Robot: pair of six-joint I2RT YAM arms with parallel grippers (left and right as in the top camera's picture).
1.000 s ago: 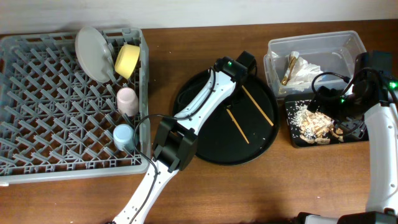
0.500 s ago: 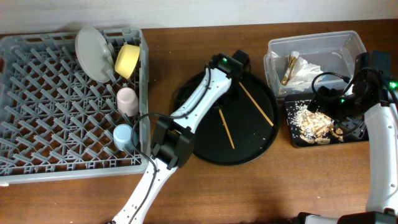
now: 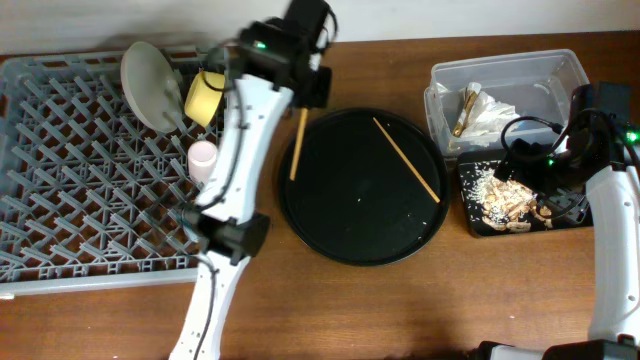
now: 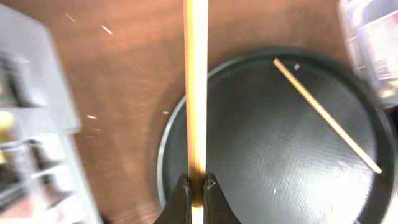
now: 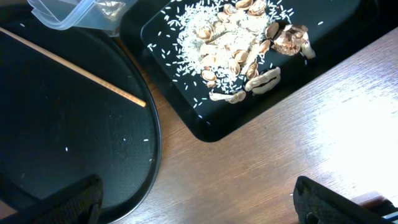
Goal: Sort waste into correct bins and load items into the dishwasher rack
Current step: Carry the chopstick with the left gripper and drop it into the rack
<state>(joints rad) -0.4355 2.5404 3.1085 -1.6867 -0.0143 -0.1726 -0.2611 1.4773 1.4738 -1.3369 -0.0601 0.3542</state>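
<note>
Lifting clear since a second ago, the left claw point(image 4: 195, 185) now pinches one chopstick point(image 4: 196, 93) over the ten o'clock rim of the round tray point(image 3: 360, 215); the other chopstick point(image 3: 406, 158) stays, right claw point(image 5: 199, 200) wide.

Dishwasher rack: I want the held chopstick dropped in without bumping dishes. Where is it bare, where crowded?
Bare: the left side and near rows of the rack, left of the grey plate and pink cup. Crowded: the far right corner, where plate, yellow bowl and cup sit close together, with the left arm overhead carrying the chopstick.
</note>
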